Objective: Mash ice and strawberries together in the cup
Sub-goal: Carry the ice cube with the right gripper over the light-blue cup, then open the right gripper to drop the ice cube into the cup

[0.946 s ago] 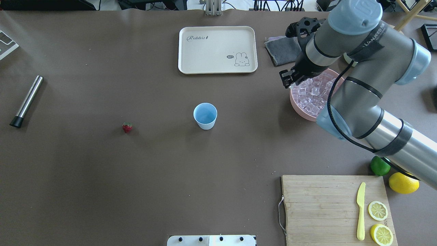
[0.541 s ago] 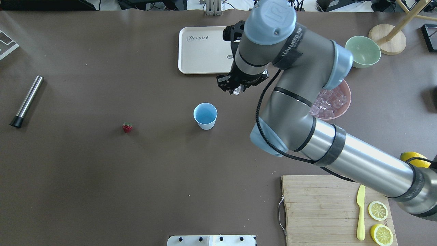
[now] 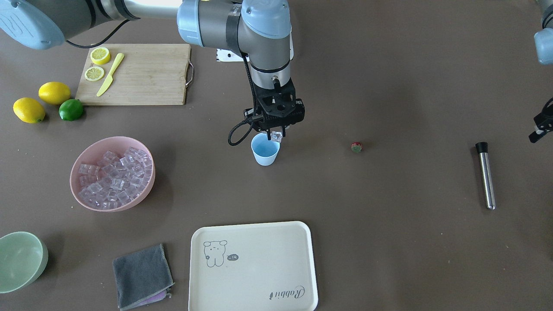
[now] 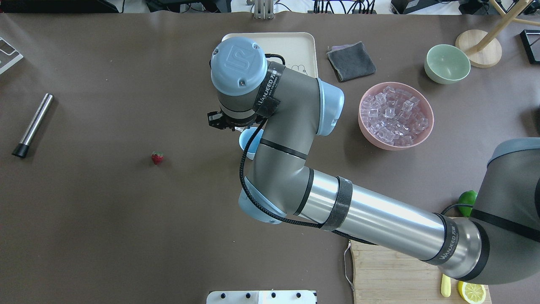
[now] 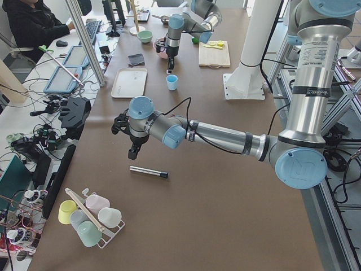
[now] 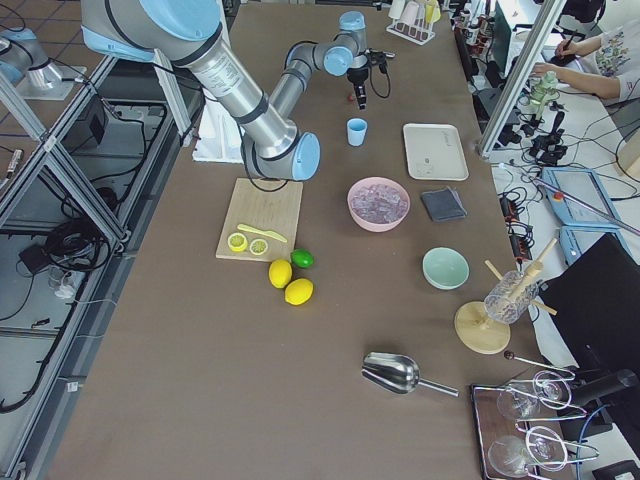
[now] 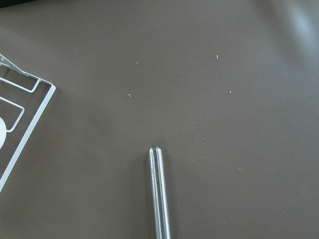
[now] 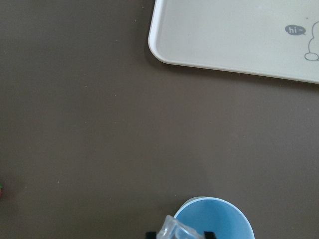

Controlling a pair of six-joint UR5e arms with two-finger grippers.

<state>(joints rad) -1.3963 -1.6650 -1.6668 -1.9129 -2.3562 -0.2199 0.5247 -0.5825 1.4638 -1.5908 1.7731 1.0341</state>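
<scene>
The right gripper (image 3: 276, 135) hung straight down over the table with its two fingers clamped on a single clear ice cube (image 8: 175, 230), the cube pinched between the tips and showing below them. Directly beneath it stood the light-blue cup (image 3: 265, 153), upright on the brown table cover; the cube sat just above the cup's mouth, over the rim on the robot's left side rather than over the middle, and did not touch the cup. The strawberry (image 3: 356, 147) lay on the table well apart from this gripper, off to the robot's left of it. Well apart on the gripper's other side stood the pink bowl (image 3: 108, 208), filled with more ice cubes (image 3: 113, 173). Beyond the gripper, away from the robot, lay the cream rabbit tray (image 3: 255, 242), one corner of it showing in the right wrist view. The left gripper (image 5: 132, 149) hovered far from the cup, just above the steel muddler (image 3: 486, 175) that lay flat on the table, its rounded end showing below in the left wrist view; I could not tell whether its fingers were apart or together
</scene>
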